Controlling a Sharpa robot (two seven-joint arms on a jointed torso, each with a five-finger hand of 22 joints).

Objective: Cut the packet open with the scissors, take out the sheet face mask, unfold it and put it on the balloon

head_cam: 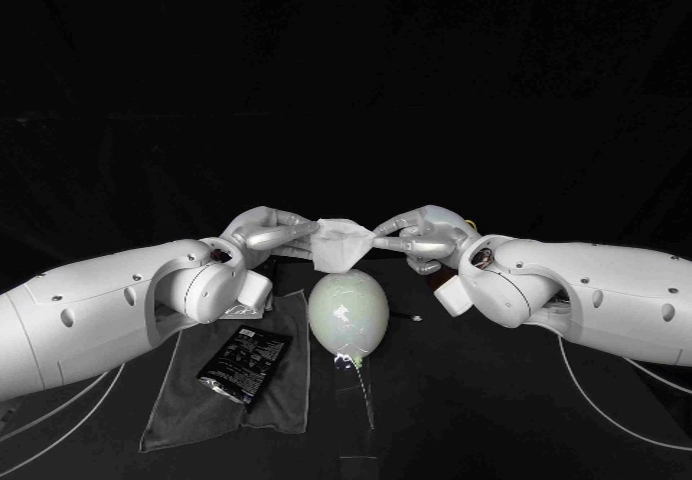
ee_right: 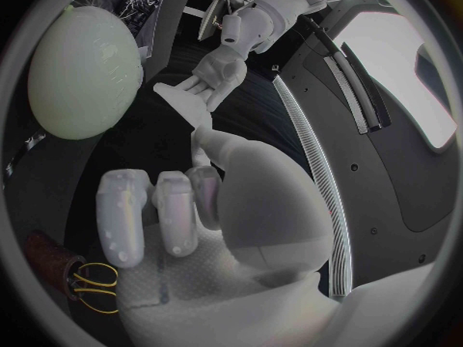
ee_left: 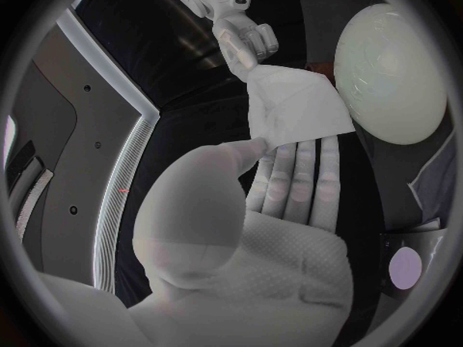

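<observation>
A white folded sheet mask (head_cam: 343,243) hangs in the air between my two hands, just above the far end of the pale green balloon (head_cam: 348,312), which lies on the table. My left hand (head_cam: 267,235) pinches the mask's left edge and my right hand (head_cam: 426,235) pinches its right edge. In the left wrist view the mask (ee_left: 294,104) sits at the tips of my left hand (ee_left: 280,200), with the balloon (ee_left: 390,73) beyond it. In the right wrist view my right hand (ee_right: 193,208) holds a corner of the mask (ee_right: 184,104). The black packet (head_cam: 245,362) lies left of the balloon.
The packet rests on a grey cloth (head_cam: 289,405) spread at the front left. A small pale speck (head_cam: 415,318) lies on the table right of the balloon. An object with yellow loops (ee_right: 92,285) shows beside my right hand.
</observation>
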